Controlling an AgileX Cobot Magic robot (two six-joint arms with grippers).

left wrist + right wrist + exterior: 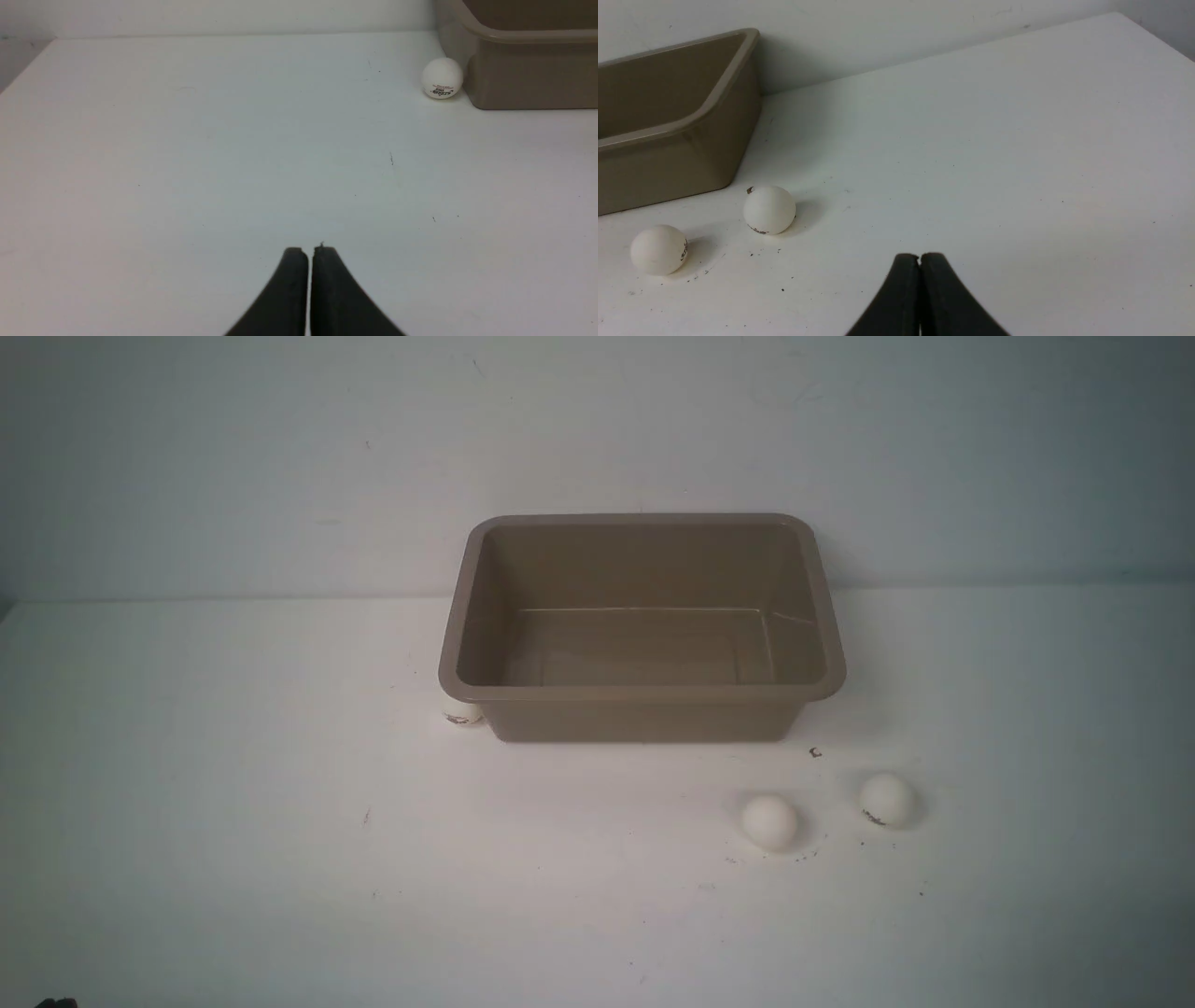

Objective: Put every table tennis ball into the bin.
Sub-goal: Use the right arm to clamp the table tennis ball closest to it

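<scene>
I note left gripper [309, 249] and right gripper [920, 255] pinched together. Off the bin [642, 693]: two balls [770, 821] [886, 799] at 5 o'clock, third ball [461, 713] just beside at 8.

White balls [770, 821], taupe-brown bin [644, 714]

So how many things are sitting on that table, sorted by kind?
Brown bin: 1
White table tennis balls: 3 (two in front of the bin near its right end, one beside its front-left corner, none inside)
Total: 4
</scene>
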